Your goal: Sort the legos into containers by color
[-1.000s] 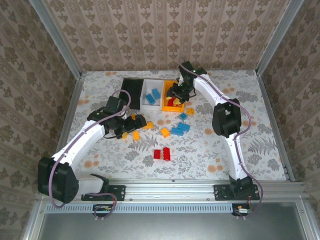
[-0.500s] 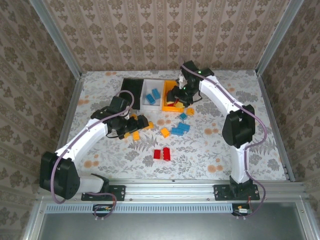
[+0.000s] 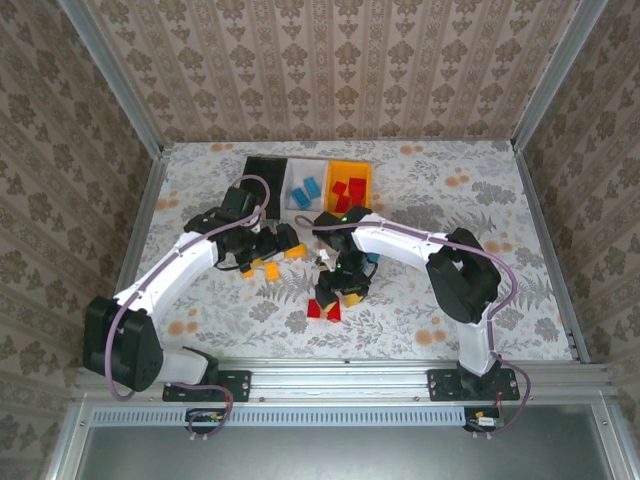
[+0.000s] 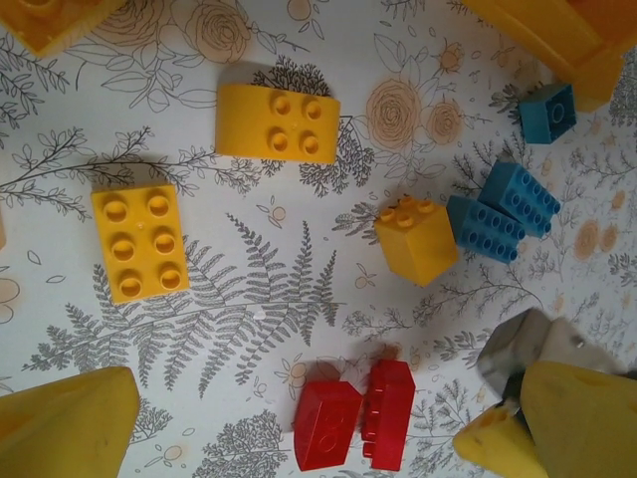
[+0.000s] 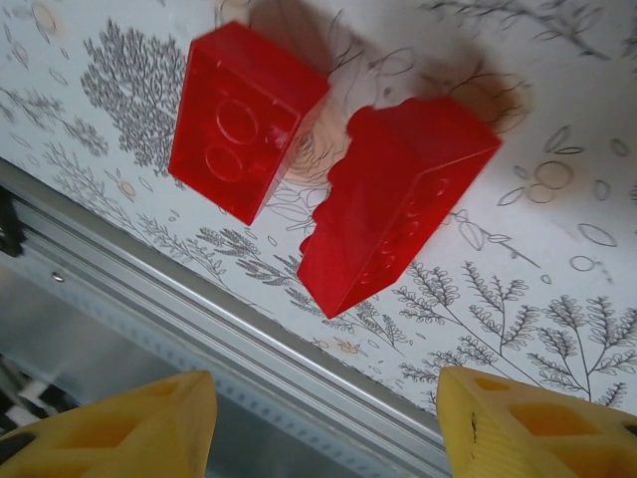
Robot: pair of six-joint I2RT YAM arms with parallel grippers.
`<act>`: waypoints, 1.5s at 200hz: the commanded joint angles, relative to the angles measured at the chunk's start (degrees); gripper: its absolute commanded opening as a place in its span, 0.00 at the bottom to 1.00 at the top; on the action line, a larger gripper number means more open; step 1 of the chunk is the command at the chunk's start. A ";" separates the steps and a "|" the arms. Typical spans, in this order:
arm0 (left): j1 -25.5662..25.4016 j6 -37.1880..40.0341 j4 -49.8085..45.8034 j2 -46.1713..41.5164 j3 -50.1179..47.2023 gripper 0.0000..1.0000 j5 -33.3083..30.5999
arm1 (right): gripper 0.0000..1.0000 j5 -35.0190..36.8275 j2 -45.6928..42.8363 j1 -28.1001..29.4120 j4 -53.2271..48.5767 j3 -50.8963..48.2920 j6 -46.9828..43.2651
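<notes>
Three containers stand in a row at the back: black point(image 3: 264, 177), white point(image 3: 291, 183) holding blue legos point(image 3: 307, 189), and orange point(image 3: 363, 177) holding red legos point(image 3: 347, 190). My right gripper point(image 3: 334, 296) point(image 5: 323, 428) hovers open just over two red legos point(image 3: 322, 310) point(image 5: 244, 119) point(image 5: 398, 204) near the front edge, nothing between its fingers. My left gripper point(image 3: 282, 244) point(image 4: 304, 438) is wide open and empty above loose yellow legos point(image 4: 139, 242) point(image 4: 279, 122) point(image 4: 415, 237). Blue legos point(image 4: 503, 209) point(image 4: 547, 110) lie to their right. The two red legos point(image 4: 348, 418) lie near its fingertips.
The table's aluminium front rail point(image 5: 199, 329) runs close below the red legos. Yellow legos point(image 3: 270, 268) lie by the left gripper. The right arm point(image 3: 400, 238) stretches across the middle of the table and covers some bricks there. Patterned walls close in the sides and back.
My right arm swung from the orange container down to the front middle, over the two red legos, and its jaws widened. Red legos now lie in that container. The left arm shifted slightly.
</notes>
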 commanded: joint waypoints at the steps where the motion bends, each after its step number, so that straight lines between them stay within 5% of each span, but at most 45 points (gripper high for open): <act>1: -0.30 -1.23 -0.02 0.89 1.84 1.00 -0.73 | 0.62 3.50 0.19 1.26 -1.71 -0.47 -2.56; 124: -0.28 -1.62 -0.84 1.05 2.51 1.00 -1.26 | 0.60 8.93 8.77 1.91 -0.90 5.74 -3.64; 300: 0.97 -0.54 0.20 2.82 2.70 1.00 0.57 | 0.40 11.46 4.24 -11.00 2.19 -6.02 3.14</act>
